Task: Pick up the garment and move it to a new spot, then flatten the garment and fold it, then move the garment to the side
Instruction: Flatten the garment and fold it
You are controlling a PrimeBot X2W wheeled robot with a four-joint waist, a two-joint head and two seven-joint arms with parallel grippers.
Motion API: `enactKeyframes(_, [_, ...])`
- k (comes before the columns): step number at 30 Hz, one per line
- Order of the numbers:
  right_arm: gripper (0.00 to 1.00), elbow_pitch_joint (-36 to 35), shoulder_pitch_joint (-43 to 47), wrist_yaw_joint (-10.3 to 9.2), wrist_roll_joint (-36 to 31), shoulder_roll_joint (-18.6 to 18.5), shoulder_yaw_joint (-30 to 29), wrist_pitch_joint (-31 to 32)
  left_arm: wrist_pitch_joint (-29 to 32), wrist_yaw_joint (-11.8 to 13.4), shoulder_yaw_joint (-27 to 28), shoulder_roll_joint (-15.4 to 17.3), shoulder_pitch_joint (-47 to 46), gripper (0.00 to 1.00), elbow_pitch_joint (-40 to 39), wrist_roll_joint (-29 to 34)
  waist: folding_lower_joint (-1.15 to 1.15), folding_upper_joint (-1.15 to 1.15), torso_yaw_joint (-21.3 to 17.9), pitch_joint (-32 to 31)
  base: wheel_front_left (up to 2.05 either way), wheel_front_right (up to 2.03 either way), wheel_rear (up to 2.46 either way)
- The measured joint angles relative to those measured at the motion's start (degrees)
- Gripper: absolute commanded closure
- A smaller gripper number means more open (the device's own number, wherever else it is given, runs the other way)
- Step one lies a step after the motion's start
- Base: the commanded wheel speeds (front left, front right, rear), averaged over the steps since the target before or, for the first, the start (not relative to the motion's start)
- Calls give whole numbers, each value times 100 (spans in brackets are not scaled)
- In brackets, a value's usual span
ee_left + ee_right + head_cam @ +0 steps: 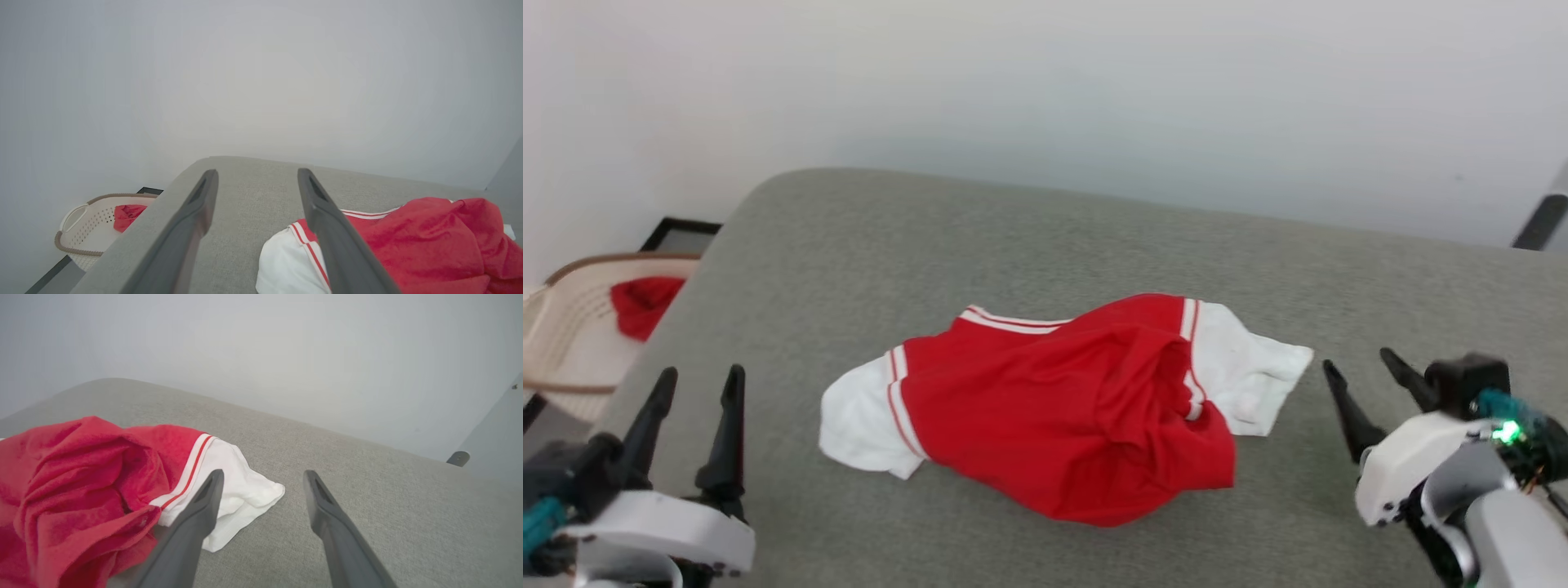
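The garment [1062, 392], a red jersey T-shirt with white sleeves and striped trim, lies crumpled in the middle of the grey padded surface [1045, 245]. My left gripper [703, 385] is open at the lower left, well clear of the shirt's left white sleeve [854, 416]. At the lower right my right gripper [1360, 363] is open too, a short way from the right white sleeve [1250, 371]. In the left wrist view the garment [429, 241] lies to the right of my open fingers [327, 220]. The garment [81, 477] sits left of the open fingers [204, 510] in the right wrist view.
A pale laundry basket [564, 318] stands on the floor left of the surface, holding a small plain red cloth [644, 302]. A white wall rises behind the far edge. A dark post [1539, 220] stands at the far right. Bare grey surface surrounds the shirt.
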Motion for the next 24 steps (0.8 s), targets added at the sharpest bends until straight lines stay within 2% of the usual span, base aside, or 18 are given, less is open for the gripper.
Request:
enactKeyframes(8, [0,303,-676,0,326,-443,92,994,-339,-48,167,-564,102,0,20,159,0,0,409,254,0,0,0])
enactKeyframes(15, [0,701,-1121,0,610,-828,298,1800,-364,-389,409,-1144,-19,0,42,444,0,0,703,625,0,0,0])
enactKeyframes(24, [0,1262,-1512,0,961,-985,467,2855,-364,-846,666,-1767,-271,0,249,812,0,0,1044,1080,0,0,0])
